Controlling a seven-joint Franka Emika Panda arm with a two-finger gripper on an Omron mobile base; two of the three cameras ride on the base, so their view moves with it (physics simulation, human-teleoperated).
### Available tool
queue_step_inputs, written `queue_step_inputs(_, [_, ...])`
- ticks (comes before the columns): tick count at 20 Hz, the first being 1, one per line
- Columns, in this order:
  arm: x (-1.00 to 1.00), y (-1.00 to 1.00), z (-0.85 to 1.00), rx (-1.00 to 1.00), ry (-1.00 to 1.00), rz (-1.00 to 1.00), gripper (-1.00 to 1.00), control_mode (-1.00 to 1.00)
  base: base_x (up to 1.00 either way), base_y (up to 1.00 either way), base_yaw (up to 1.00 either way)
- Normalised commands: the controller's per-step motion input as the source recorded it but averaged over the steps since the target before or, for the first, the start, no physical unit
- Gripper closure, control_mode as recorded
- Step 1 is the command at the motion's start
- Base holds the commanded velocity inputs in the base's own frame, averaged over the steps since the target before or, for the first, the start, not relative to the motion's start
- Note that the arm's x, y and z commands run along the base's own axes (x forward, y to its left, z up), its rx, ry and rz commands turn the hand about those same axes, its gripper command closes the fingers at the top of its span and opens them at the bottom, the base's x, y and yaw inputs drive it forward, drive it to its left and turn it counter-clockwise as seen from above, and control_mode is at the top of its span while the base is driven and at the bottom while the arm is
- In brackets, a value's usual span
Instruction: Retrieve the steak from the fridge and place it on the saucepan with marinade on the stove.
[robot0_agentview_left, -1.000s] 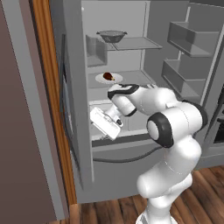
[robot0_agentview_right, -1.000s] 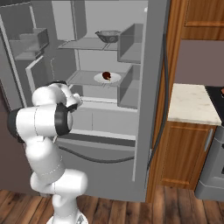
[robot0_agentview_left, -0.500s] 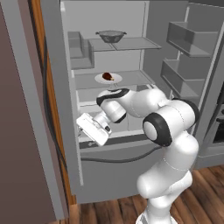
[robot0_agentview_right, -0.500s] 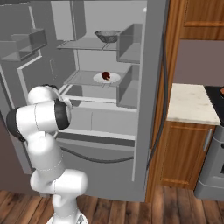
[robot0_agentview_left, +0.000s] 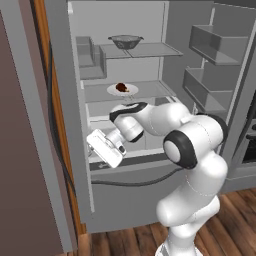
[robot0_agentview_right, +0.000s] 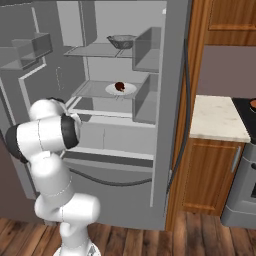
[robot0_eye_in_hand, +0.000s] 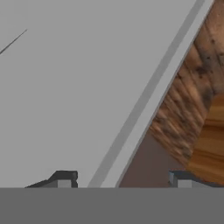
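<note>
Item: gripper (robot0_agentview_left: 91, 144). Over the past second the hand swings down and leftward out of the fridge (robot0_agentview_left: 150, 65) cavity toward the left door's (robot0_agentview_left: 75, 150) inner edge; it now sits at about 8 o'clock from the shelf it faced. In the hand view its fingertips (robot0_eye_in_hand: 65, 178) stand apart on either side of the door's grey edge, narrower than a second ago, nothing pinched between them.

Item: steak (robot0_agentview_left: 121, 88). Unmoved, resting on a white plate (robot0_agentview_left: 131, 90) on the middle shelf, at 1 o'clock from the gripper and well apart from it.

Item: colander (robot0_agentview_left: 125, 41). Top shelf, at 12 o'clock from the steak.

Assessment: retrieval not begun; the hand appears busy with the door, probably widening the opening first.
</note>
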Motion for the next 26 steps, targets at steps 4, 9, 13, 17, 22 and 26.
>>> queue_step_inputs(4, [0.02, -0.25, 0.0, -0.15, -0.18, 0.03, -1.0, -1.0, 0.0, 0.0, 0.0])
queue_step_inputs(9, [0.2, -0.42, -0.01, -0.26, -0.35, 0.07, -1.0, -1.0, 0.0, 0.0, 0.0])
queue_step_inputs(13, [0.21, -0.44, -0.01, -0.34, -0.21, 0.0, -1.0, -1.0, 0.0, 0.0, 0.0])
queue_step_inputs(17, [0.11, -0.26, 0.01, -0.36, -0.03, -0.01, -1.0, -1.0, 0.0, 0.0, 0.0])
queue_step_inputs(22, [0.2, -0.23, 0.33, -0.24, 0.0, -0.01, -1.0, -1.0, 0.0, 0.0, 0.0])
queue_step_inputs(26, [0.09, -0.88, 0.09, -0.06, -0.29, 0.0, -1.0, -1.0, 0.0, 0.0, 0.0])
